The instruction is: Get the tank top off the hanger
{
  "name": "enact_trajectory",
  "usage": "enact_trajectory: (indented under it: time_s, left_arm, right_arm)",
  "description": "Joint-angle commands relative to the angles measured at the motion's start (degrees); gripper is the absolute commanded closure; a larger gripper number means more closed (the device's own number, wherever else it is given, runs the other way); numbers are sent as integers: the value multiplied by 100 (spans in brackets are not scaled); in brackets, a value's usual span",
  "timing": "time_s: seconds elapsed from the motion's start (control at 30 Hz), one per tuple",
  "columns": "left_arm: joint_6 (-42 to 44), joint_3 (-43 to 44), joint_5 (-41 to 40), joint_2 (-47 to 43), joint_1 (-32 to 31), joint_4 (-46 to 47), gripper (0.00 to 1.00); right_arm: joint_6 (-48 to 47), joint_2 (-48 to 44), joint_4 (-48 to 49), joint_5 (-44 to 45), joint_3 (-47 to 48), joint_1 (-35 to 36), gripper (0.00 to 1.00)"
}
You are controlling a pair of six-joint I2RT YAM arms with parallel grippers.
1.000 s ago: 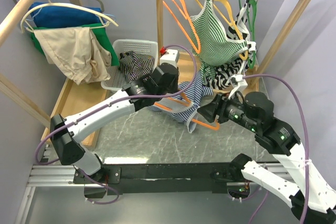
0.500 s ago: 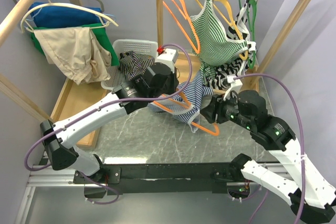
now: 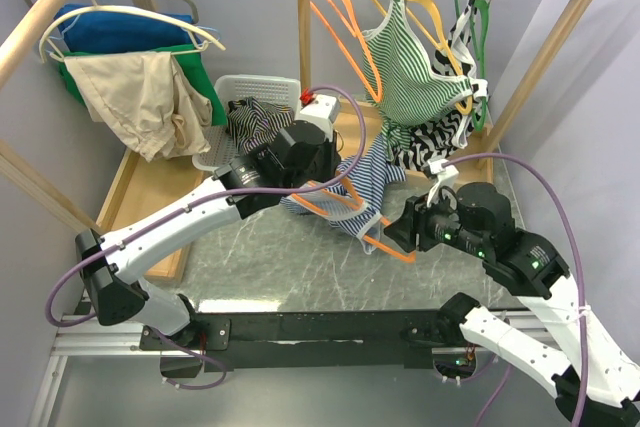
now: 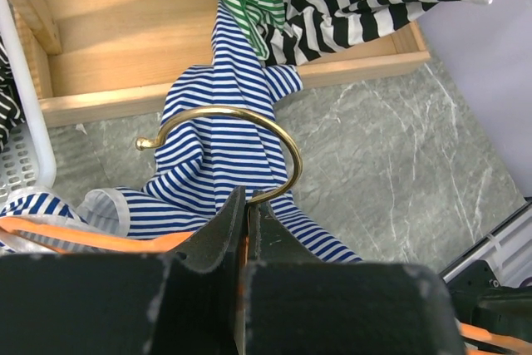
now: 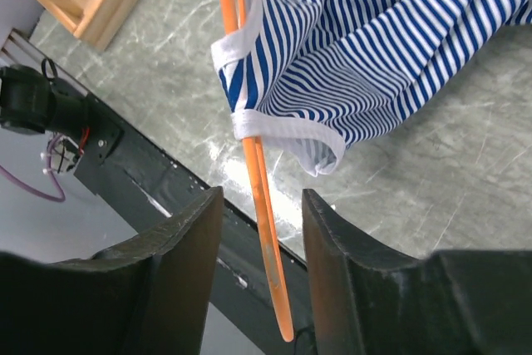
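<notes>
Right pincer [image 5: 260,205] straddles orange hanger [image 5: 277,288], apparently not touching

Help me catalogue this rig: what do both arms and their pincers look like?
Left arm and right arm: white links, black joints, each trailed by a purple cable. Green lights glow on the right wrist. Left pincer and right pincer are black.

We see a grey stone-look table top [image 3: 300,267]. A flat light wooden board with a low rim [image 3: 150,192] lies on the far part of it. A white plastic basket with holes [image 3: 262,92] sits beside that board, to its left. A blue-and-white striped cloth top [image 4: 224,122] droops over the board's near rim onto the grey table.
</notes>
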Motion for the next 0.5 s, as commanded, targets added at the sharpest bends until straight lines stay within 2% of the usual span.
enact_trajectory:
  time_s: [0.0,0.07,0.13,0.17,0.2,0.27,0.4,0.43,0.47]
  left_arm:
    - [72,-17,136,-297,-24,371,99]
    - [72,-61,162,-341,-24,389,99]
    - [63,-113,189,-385,-24,433,99]
    - [55,-122,180,-385,-33,424,99]
    - [63,-122,180,-385,-24,433,99]
    - [63,-122,189,-377,-24,415,99]
    - [81,-236,206,-438,-24,494,96]
    - [81,-263,180,-473,-24,521,84]
    - [81,-272,145,-482,-24,521,42]
  right_arm:
    - [-62,-41,170,-140,-57,34,50]
    - [-53,-42,179,-149,-66,34,50]
    - [-71,-16,153,-184,-66,34,58]
    - [-71,-15,161,-193,-66,34,67]
    - [-71,-24,205,-202,-74,34,88]
    - [-71,-68,258,-359,-127,43,100]
    - [-10,-121,302,-492,-136,25,100]
    - [8,-164,302,-483,-145,34,100]
    - [34,-182,302,-370,-119,34,100]
